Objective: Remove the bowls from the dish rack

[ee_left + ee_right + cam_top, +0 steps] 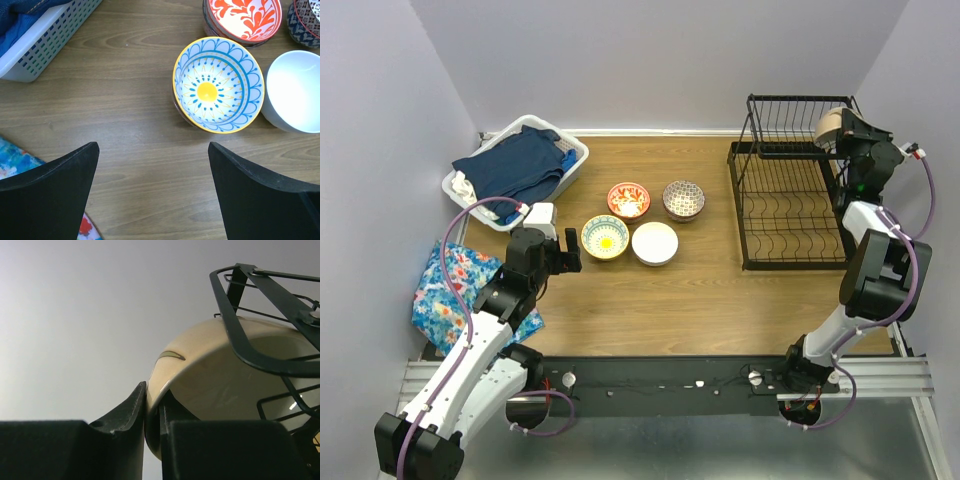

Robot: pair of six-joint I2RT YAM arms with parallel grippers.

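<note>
Bowl [200, 375], glossy cream, is rim-pinched by right gripper [152, 390] at dish rack [792, 212]; left gripper [152, 146] gapes empty

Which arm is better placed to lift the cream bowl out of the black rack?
Right. The right end effector is shut on the cream bowl at the top tier of the dish rack. The left end effector hangs open over the table, far from it.

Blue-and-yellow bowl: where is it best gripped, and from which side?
Probably the rim of the blue-and-yellow bowl, one finger inside and one outside, on the edge facing the left gripper. It stands upright and open; the white bowl crowds its right side.
</note>
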